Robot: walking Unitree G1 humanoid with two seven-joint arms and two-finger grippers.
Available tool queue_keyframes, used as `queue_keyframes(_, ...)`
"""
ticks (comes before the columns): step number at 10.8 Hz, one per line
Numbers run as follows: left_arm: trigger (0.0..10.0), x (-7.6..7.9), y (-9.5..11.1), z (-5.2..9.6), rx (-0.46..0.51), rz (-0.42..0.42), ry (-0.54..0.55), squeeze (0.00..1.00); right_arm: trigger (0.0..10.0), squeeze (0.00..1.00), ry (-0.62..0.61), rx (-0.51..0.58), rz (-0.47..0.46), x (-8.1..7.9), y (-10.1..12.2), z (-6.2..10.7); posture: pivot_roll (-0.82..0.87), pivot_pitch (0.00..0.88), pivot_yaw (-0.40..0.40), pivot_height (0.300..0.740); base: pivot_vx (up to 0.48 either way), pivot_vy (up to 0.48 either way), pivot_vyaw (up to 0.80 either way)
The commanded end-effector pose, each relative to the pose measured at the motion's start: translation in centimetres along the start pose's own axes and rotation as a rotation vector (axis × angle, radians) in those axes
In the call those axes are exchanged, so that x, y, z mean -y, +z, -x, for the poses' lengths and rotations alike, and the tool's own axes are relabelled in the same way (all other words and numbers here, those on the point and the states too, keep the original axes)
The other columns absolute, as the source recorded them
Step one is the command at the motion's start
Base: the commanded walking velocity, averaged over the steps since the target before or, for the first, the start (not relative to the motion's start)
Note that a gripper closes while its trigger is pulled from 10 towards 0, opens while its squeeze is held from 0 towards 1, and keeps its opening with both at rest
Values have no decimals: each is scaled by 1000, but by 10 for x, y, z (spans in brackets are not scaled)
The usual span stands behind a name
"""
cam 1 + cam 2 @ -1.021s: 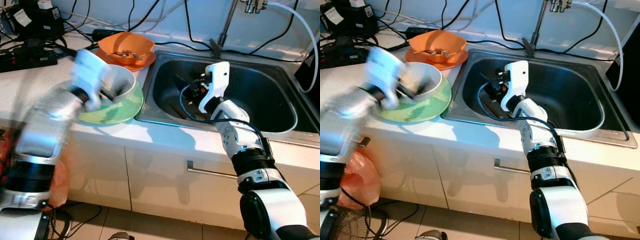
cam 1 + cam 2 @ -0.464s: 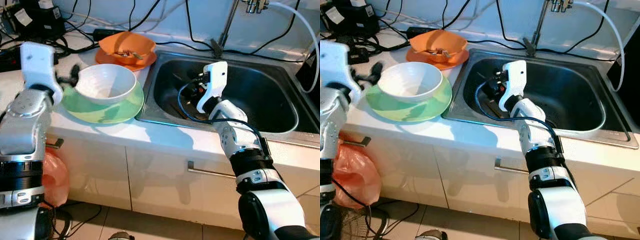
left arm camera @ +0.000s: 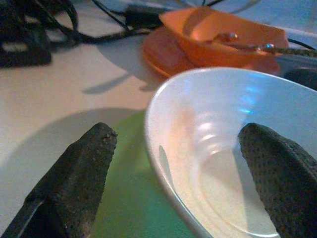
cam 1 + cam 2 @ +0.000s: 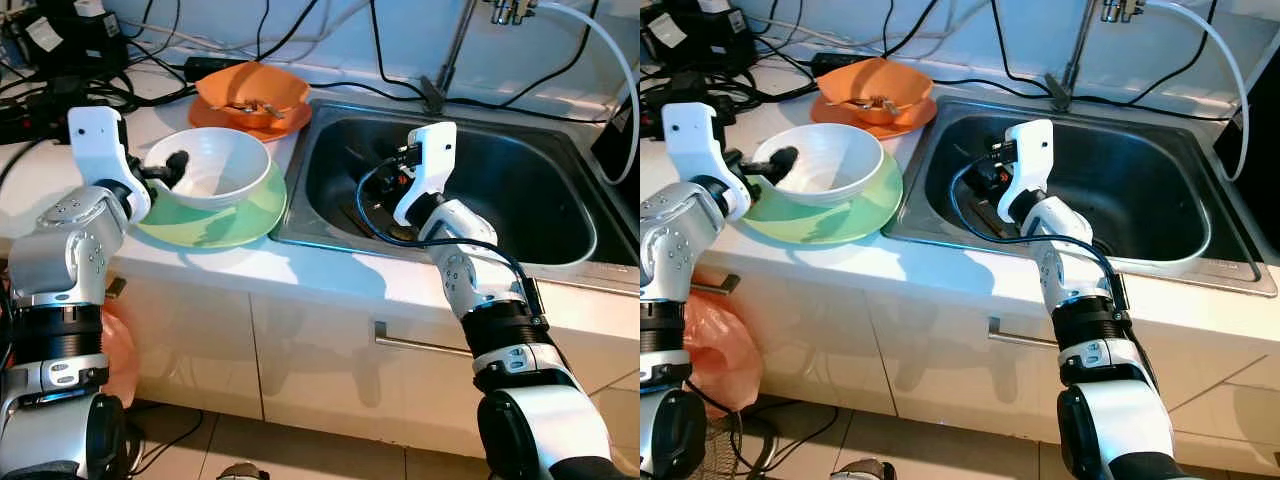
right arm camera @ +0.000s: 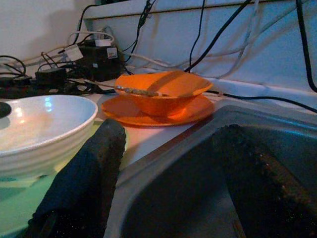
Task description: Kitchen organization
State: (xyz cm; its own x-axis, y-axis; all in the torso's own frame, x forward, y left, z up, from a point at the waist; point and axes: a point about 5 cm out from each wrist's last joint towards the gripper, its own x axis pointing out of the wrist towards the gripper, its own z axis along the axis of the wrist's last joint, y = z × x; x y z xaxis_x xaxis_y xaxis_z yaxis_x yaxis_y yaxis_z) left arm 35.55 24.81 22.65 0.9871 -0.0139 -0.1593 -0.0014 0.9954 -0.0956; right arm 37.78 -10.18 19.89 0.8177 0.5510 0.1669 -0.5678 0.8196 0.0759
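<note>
Left eye view: the white bowl sits on the green plate near the counter's front edge, just beside the sink, and the left gripper has its fingers spread across the bowl's rim, one inside and one outside. Behind them, toward the wall, an orange bowl rests on an orange plate. The right gripper hangs over the sink's left side with its fingers apart, holding nothing.
</note>
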Motion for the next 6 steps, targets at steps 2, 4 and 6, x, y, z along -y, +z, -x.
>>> queue_keyframes(2, 10000, 4, 5, -3, -38, 105, -57, 0, 10000, 0, 14, -10, 8, 0, 0, 3, 166, 48, -24, 740, 0, 0, 0)
queue_keyframes(4, 10000, 7, -3, -3, -141, 289, -100, 0, 10000, 0, 21, -11, 13, -2, 2, 4, 165, 49, -16, 740, 0, 0, 0)
queue_keyframes(6, 10000, 9, -6, 0, -201, 396, -134, 0, 10000, 0, 15, -10, 14, 0, 3, 5, 167, 48, -12, 740, 0, 0, 0)
